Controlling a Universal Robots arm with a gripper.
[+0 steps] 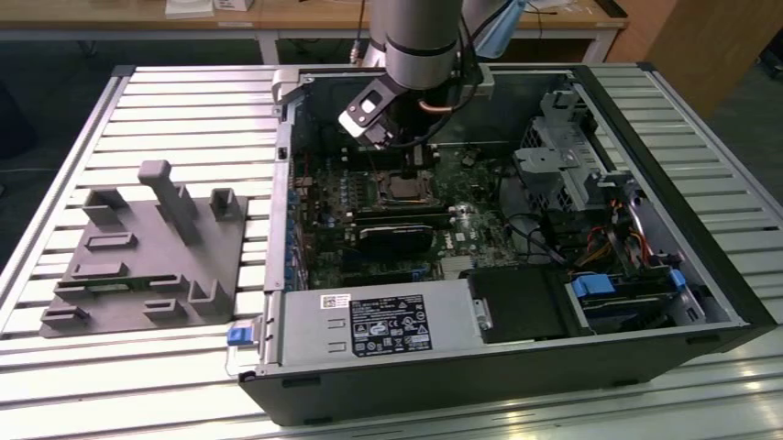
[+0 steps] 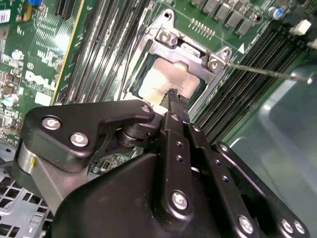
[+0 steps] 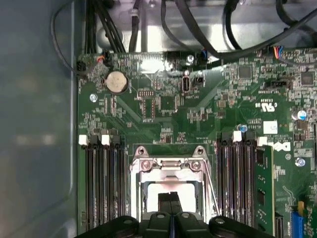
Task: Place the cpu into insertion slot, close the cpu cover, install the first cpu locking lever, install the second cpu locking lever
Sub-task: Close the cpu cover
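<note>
Just above the cpu [image 2: 157, 79], the gripper [image 2: 176, 97] hangs with its fingers [image 2: 171, 144] pressed flat together and nothing between them, a narrow blade that I judge suited to pushing, not carrying; whether the tips touch the chip's face I cannot tell; the cpu lies flat and square in the slot [image 1: 401, 188], its pale face showing through the window of the cover [image 3: 171, 169], which appears folded down over its edges to pin it; beside the slot a thin lever [image 2: 267, 72] stands out away from the cover, seemingly not yet hooked, so the cover is likely unclamped; around this spreads the green board [image 3: 168, 104], toward the exterior view's left inside the open case [image 1: 367, 390], which rests on the slatted table [image 1: 183, 110].
</note>
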